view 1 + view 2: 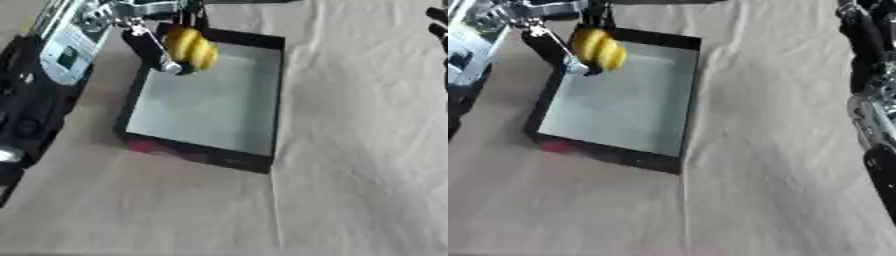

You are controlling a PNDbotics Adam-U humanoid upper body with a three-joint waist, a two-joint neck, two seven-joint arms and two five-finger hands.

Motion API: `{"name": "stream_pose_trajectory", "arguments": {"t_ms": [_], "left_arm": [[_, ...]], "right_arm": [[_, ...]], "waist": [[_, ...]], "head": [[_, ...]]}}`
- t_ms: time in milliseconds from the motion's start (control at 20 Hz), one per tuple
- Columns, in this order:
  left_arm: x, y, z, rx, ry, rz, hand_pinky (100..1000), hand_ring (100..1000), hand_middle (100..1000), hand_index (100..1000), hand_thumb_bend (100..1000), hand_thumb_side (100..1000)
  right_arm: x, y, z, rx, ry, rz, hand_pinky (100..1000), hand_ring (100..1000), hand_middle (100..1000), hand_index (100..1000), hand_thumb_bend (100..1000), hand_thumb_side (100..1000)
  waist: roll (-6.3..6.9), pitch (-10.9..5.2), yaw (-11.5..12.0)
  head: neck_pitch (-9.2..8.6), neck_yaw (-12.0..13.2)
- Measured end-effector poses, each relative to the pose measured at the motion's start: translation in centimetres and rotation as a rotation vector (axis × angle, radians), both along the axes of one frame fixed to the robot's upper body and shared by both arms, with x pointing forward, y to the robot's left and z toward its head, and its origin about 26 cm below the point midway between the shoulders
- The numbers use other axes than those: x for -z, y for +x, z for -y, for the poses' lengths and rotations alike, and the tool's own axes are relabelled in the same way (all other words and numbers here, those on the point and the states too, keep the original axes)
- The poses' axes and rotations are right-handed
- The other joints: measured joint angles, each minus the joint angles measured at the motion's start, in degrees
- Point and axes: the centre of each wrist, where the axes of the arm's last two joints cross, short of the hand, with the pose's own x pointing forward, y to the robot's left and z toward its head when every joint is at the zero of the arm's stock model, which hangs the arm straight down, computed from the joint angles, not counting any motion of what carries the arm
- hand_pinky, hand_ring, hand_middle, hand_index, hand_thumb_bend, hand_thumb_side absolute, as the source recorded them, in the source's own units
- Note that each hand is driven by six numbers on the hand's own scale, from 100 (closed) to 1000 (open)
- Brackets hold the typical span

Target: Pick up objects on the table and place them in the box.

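The left hand [162,47] had its fingers curled around a yellow lumpy object [191,47], holding it over the far left corner of the black box [199,152]. The box sat on the table [359,150] toward its far left. The right arm [868,75] showed along the table's right edge; I cannot tell how its hand was set.

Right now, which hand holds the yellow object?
The left hand, over the box's far corner, holds the yellow object; the right arm is apart at the right edge.

yellow object [191,47] above black box [273,100].
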Motion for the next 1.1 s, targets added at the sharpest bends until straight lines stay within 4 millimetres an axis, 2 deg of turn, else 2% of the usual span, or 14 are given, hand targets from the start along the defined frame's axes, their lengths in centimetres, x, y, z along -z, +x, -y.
{"name": "stream_pose_trajectory", "arguments": {"t_ms": [150, 200, 250, 300, 350, 500, 600, 700, 900, 1100], "left_arm": [[0.1, 0.1, 0.0, -0.002, -0.011, 0.016, 852, 812, 819, 901, 789, 694], [0.1, 0.1, 0.1, 0.001, -0.018, 0.021, 856, 816, 821, 903, 843, 706], [0.1, 0.1, 0.2, 0.004, -0.025, 0.027, 856, 816, 821, 903, 843, 706], [0.0, 0.1, 0.2, 0.003, -0.031, 0.034, 869, 827, 825, 908, 930, 784], [-0.1, 0.1, 0.2, 0.003, -0.037, 0.04, 865, 826, 823, 905, 920, 763], [-0.6, -0.1, -0.1, -0.001, -0.07, 0.071, 842, 806, 803, 887, 786, 613], [-1.6, -0.4, -0.8, -0.015, -0.112, 0.102, 843, 808, 805, 888, 756, 555], [-3.1, -0.6, -2.6, -0.064, -0.152, 0.146, 842, 807, 804, 888, 745, 545], [-5.5, -0.7, -8.4, -0.255, -0.196, 0.207, 834, 805, 800, 883, 736, 532], [-5.7, -0.2, -14.6, -0.48, -0.186, 0.21, 839, 814, 806, 887, 732, 502]], "right_arm": [[0.0, 0.0, 0.0, -0.001, 0.0, -0.001, 932, 844, 853, 876, 493, 534], [0.0, 0.0, 0.0, -0.001, -0.001, -0.001, 932, 844, 853, 876, 487, 535], [0.0, 0.0, 0.0, -0.002, -0.002, -0.002, 932, 844, 853, 876, 487, 535], [0.0, 0.0, 0.0, -0.003, -0.002, -0.003, 932, 843, 852, 875, 486, 536], [0.0, 0.0, 0.0, -0.003, -0.002, -0.003, 932, 843, 852, 875, 486, 535], [0.0, 0.0, 0.0, -0.002, -0.003, -0.005, 932, 843, 852, 875, 485, 535], [0.0, 0.0, 0.0, -0.001, -0.005, -0.006, 932, 843, 852, 875, 485, 534], [0.0, -0.1, 0.0, 0.0, -0.006, -0.007, 932, 843, 852, 875, 485, 534], [0.2, -0.2, 0.4, 0.009, -0.015, -0.015, 931, 843, 851, 875, 487, 535], [0.3, -0.3, 0.6, 0.015, -0.02, -0.019, 931, 843, 851, 874, 486, 536]], "waist": [[-0.02, -0.01, 0.02], [-0.04, -0.01, 0.02], [-0.06, -0.01, 0.03], [-0.07, -0.02, 0.05], [-0.07, -0.07, 0.12], [-0.05, -0.33, 0.3], [0.01, -0.35, 0.38], [0.15, -0.45, 0.65], [0.53, -0.71, 1.05], [0.34, -0.71, 1.06]], "head": [[0.0, -0.08], [0.0, -0.1], [0.0, -0.11], [0.0, -0.11], [0.0, -0.11], [0.01, -0.21], [0.01, -0.33], [0.01, -0.6], [0.01, -1.21], [0.02, -1.49]]}}
